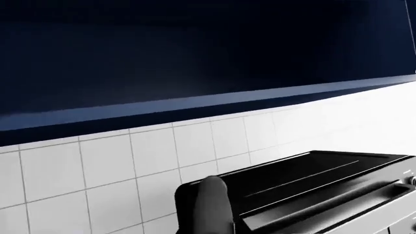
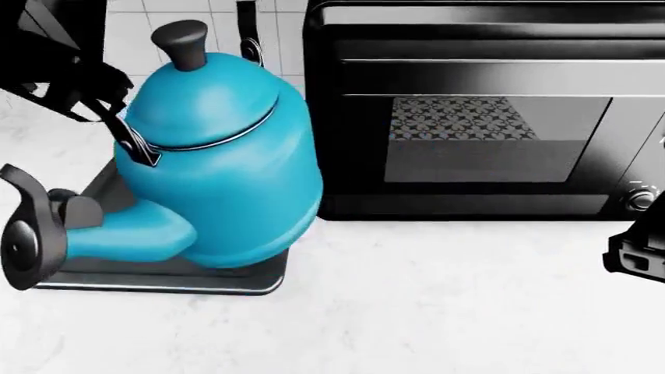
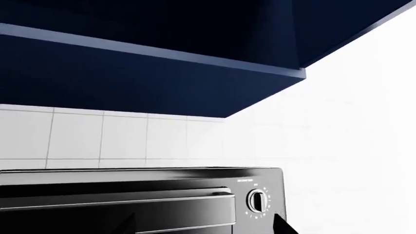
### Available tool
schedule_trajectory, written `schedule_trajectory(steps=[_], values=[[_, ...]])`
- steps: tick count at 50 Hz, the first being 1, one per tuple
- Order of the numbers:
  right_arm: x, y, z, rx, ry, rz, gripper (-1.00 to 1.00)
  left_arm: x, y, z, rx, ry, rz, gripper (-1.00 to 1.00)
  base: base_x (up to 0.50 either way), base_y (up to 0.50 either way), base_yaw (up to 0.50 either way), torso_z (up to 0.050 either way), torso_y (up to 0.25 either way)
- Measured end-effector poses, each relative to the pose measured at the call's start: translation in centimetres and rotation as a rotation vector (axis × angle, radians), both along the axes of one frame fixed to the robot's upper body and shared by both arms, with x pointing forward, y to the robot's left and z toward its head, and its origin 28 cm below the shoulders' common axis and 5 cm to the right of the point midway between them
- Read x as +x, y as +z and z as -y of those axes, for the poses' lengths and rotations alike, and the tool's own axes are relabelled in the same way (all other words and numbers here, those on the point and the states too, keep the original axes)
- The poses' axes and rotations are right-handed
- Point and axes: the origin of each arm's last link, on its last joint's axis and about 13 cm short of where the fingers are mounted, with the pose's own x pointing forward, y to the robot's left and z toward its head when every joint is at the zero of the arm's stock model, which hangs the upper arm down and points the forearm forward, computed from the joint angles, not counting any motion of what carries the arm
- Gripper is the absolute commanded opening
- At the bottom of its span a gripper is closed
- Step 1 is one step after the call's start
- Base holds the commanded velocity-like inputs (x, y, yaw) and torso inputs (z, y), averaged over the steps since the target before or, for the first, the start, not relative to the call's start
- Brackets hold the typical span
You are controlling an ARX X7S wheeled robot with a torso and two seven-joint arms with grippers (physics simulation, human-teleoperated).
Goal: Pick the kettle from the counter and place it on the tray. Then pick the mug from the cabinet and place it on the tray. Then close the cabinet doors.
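The bright blue kettle (image 2: 213, 156) hangs by its handle from my left gripper, above the dark grey tray (image 2: 167, 279) on the white counter (image 2: 437, 312), its black-capped spout (image 2: 26, 241) pointing left. Its wire handle (image 2: 246, 27) rises out of the head view. My left arm (image 2: 58, 66) hangs dark above and to the left of the kettle. In the left wrist view my left gripper (image 1: 208, 209) shows only as one dark rounded shape, its jaws unreadable. My right gripper (image 3: 202, 225) is open, facing the oven, and empty. The navy cabinet (image 3: 130, 78) shows from below. The mug is out of view.
A black toaster oven (image 2: 478, 117) stands on the counter right beside the tray, its dial (image 3: 257, 200) at the right end. White tiled wall (image 1: 97, 170) runs behind. Part of my right arm (image 2: 636, 253) shows at the head view's right edge.
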Motion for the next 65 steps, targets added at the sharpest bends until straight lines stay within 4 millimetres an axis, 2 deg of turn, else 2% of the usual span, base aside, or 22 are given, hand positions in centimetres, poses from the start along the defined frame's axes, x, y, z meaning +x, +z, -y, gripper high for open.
schedule_trajectory(steps=[12,43,65], values=[[0.1,-0.2,0.1,0.0,0.004,-0.008,1.0,1.6,-0.2,-1.0,-0.02,0.088,-0.025,-1.0,0.0,0.0,0.0,0.0,0.001],[0.4,-0.8,0.5,0.005,0.002,-0.026,1.0,7.8,-2.6,-1.7,0.0,0.22,-0.165,-1.0,0.0,0.0,0.0,0.0,0.001],[0.5,-0.8,0.6,0.006,0.006,-0.032,1.0,9.7,-4.4,-2.8,-0.006,0.289,-0.232,-1.0,0.0,0.0,0.0,0.0,0.001]])
